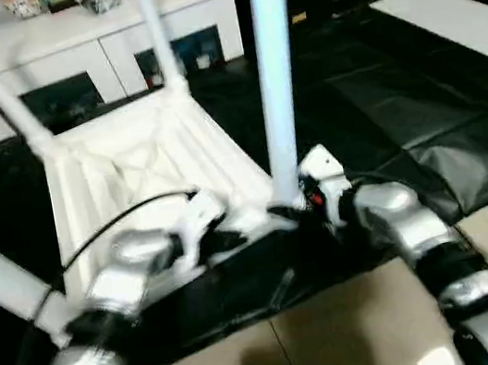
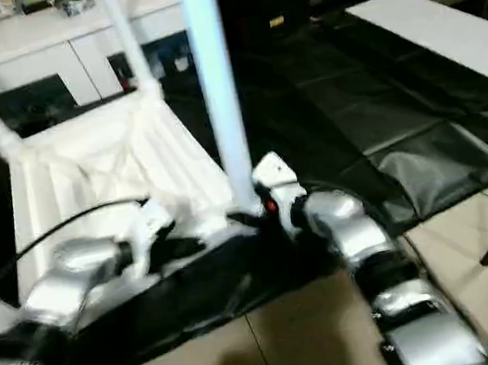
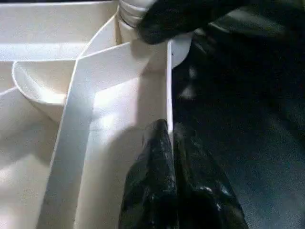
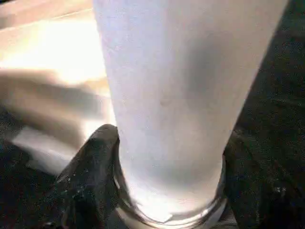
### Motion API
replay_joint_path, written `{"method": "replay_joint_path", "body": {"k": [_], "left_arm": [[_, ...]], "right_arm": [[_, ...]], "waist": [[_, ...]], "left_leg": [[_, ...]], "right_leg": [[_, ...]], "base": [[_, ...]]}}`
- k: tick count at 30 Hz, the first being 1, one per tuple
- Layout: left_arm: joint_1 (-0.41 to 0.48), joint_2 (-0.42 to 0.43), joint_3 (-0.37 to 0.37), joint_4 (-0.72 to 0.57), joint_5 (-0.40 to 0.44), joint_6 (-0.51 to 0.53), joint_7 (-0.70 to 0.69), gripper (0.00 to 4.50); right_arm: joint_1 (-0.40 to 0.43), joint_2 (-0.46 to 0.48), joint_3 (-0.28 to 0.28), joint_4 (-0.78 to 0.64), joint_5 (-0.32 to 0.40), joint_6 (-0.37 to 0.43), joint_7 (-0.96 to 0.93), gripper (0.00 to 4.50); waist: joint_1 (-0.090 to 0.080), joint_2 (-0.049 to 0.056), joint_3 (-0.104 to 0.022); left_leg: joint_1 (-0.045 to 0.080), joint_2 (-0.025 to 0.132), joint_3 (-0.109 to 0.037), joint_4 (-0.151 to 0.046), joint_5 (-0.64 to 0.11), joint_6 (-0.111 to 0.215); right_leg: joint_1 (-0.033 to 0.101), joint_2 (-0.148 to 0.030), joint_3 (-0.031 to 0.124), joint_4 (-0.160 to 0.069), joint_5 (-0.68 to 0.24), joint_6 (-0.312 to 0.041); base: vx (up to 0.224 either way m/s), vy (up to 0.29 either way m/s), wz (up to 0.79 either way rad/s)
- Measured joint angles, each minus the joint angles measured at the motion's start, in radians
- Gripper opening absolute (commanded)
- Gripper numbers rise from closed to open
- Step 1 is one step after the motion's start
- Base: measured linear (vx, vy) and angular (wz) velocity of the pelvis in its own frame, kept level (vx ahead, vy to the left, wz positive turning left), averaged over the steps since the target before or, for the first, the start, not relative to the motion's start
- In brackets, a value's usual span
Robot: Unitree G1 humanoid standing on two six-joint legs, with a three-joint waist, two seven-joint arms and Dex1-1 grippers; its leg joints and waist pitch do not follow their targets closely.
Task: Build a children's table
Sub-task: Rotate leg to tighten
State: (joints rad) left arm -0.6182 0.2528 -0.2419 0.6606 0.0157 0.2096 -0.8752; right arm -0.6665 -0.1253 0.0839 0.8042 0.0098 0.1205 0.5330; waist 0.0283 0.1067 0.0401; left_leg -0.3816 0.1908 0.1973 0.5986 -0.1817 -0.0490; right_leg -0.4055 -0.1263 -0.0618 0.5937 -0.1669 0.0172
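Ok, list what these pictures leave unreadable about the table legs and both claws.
- Near leg: top cut off by the upper edge in the eye views.
- Its seating in the corner socket: hidden by the right claw, whose fingers flank the base.
- Far legs: tops cut off too.
- Left claw: shut on the tabletop rim; in the left eye view its fingertips are lost in blur.

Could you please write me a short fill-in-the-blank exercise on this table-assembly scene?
1. The tabletop lies upside down on a ____ cover.
2. The left gripper is shut on the tabletop's ____.
3. The right gripper straddles the base of an upright ____.

Missing words: black; rim; leg
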Motion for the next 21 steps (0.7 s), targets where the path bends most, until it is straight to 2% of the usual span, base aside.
{"method": "replay_joint_path", "body": {"k": [5, 8, 9, 10, 12, 13, 15, 18, 21], "left_arm": [[-0.091, -0.129, 0.014, 0.123, 0.008, 0.022, 0.191, 0.00], [-0.102, -0.149, 0.014, 0.144, 0.023, -0.006, 0.214, 0.00], [-0.103, -0.151, 0.012, 0.147, 0.029, -0.018, 0.217, 0.00], [-0.103, -0.151, 0.010, 0.147, 0.031, -0.025, 0.219, 0.00], [-0.103, -0.149, 0.008, 0.147, 0.033, -0.036, 0.217, 0.00], [-0.103, -0.148, 0.008, 0.147, 0.034, -0.040, 0.217, 0.00], [-0.103, -0.144, 0.007, 0.149, 0.039, -0.056, 0.217, 0.00], [-0.105, -0.144, 0.006, 0.152, 0.040, -0.070, 0.209, 0.00], [-0.110, -0.145, 0.001, 0.174, 0.051, -0.112, 0.202, 0.00]], "right_arm": [[-0.083, 0.055, -0.080, 0.111, -0.001, 0.028, -0.290, 2.67], [-0.101, 0.076, -0.105, 0.134, -0.001, 0.023, -0.367, 2.67], [-0.109, 0.079, -0.111, 0.143, -0.001, 0.022, -0.375, 3.02], [-0.110, 0.079, -0.116, 0.144, -0.001, 0.018, -0.376, 3.02], [-0.109, 0.079, -0.128, 0.142, 0.008, 0.006, -0.371, 3.40], [-0.108, 0.084, -0.137, 0.142, 0.023, 0.000, -0.369, 3.42], [-0.108, 0.093, -0.144, 0.141, 0.038, -0.013, -0.367, 3.70], [-0.093, 0.082, -0.142, 0.119, 0.036, -0.023, -0.368, 3.81], [-0.022, 0.041, -0.095, 0.021, 0.010, -0.021, -0.309, 3.81]], "waist": [[0.004, 0.001, 0.001], [0.003, 0.001, 0.001], [0.003, 0.001, 0.001], [0.004, 0.001, 0.001], [0.004, 0.002, 0.000], [0.004, 0.003, -0.001], [0.003, 0.006, -0.001], [0.007, 0.008, -0.001], [0.013, 0.008, -0.001]], "left_leg": [[-0.003, -0.002, 0.000, 0.000, 0.000, 0.000], [-0.004, -0.002, 0.000, 0.000, 0.000, 0.000], [-0.004, -0.002, 0.000, 0.000, 0.000, 0.000], [-0.004, -0.002, -0.001, 0.000, 0.000, 0.000], [-0.005, -0.002, -0.001, 0.000, 0.000, 0.000], [-0.005, -0.001, -0.001, 0.000, 0.000, 0.000], [-0.006, -0.001, -0.001, -0.001, 0.000, 0.000], [-0.007, 0.000, -0.001, -0.003, 0.000, 0.000], [-0.007, 0.000, 0.000, -0.003, 0.000, 0.001]], "right_leg": [[0.000, 0.000, 0.003, -0.001, 0.000, 0.000], [0.000, 0.000, 0.001, -0.002, 0.002, -0.003], [0.000, 0.000, 0.001, -0.002, 0.004, -0.005], [0.000, 0.000, 0.000, -0.002, 0.004, -0.005], [0.000, -0.001, 0.000, -0.002, 0.004, -0.006], [0.000, -0.001, 0.000, -0.002, 0.004, -0.005], [0.000, 0.000, -0.001, -0.002, 0.003, -0.003], [-0.001, 0.000, -0.002, -0.004, 0.002, -0.002], [-0.001, -0.001, -0.002, -0.005, 0.002, -0.002]], "base": [[0.000, 0.000, 0.00], [0.000, 0.000, 0.00], [0.000, 0.000, 0.00], [0.000, 0.000, 0.00], [0.000, 0.000, 0.00], [0.000, 0.000, 0.00], [0.000, 0.000, 0.00], [0.000, 0.000, 0.00], [0.000, 0.000, 0.00]]}}
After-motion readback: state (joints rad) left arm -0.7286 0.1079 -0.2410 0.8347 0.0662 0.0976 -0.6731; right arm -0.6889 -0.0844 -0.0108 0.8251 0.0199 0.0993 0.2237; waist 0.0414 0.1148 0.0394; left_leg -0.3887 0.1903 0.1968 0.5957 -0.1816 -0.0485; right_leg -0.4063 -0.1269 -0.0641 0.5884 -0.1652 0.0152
